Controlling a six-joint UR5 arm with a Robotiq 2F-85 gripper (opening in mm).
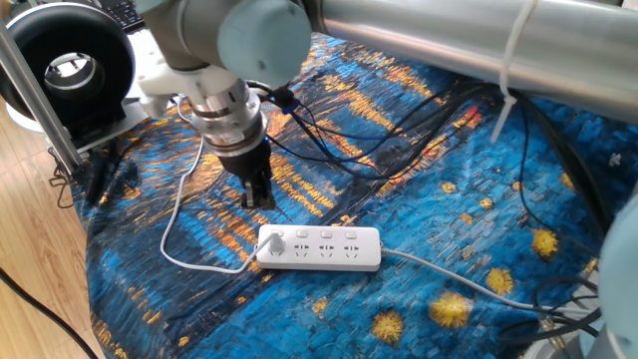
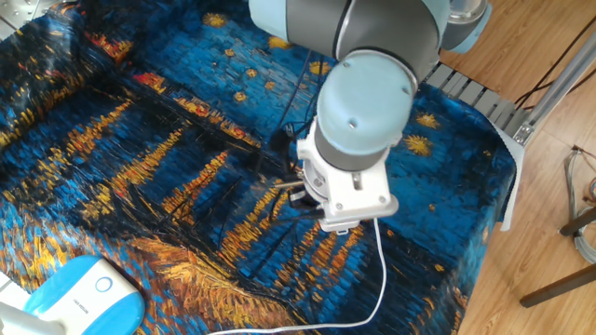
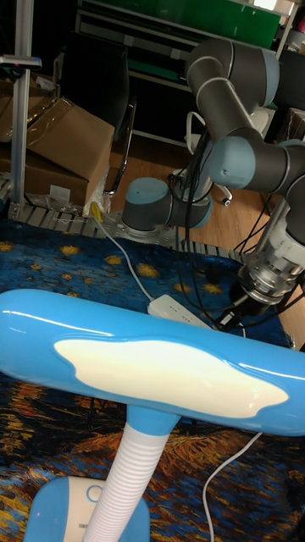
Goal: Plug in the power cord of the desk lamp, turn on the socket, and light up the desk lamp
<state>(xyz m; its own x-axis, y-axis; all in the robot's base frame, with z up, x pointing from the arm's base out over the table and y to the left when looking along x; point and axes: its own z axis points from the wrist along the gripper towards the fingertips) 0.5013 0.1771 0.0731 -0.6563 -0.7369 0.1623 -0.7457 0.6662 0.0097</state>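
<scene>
White and long, the socket (image 1: 319, 247) lies flat on the blue-and-gold patterned cloth (image 1: 419, 209) that covers my surface, its four outlets in a row. I see the plug (image 1: 273, 242) of the power cord (image 1: 179, 199) seated in the outlet at the left end, and the thin white cable loops from there out to the left and back up behind the arm. My gripper (image 1: 257, 195) hangs some way above the cloth, a little behind that left end of the strip and apart from it. The dark jaws point downward and look close together, with nothing visibly between them, though I cannot tell for certain whether they are fully closed. The desk lamp (image 3: 152, 373) stands well apart from the gripper, its blue head filling the tall fixed view and its base (image 2: 79, 298) at the cloth's near corner in the other fixed view.
</scene>
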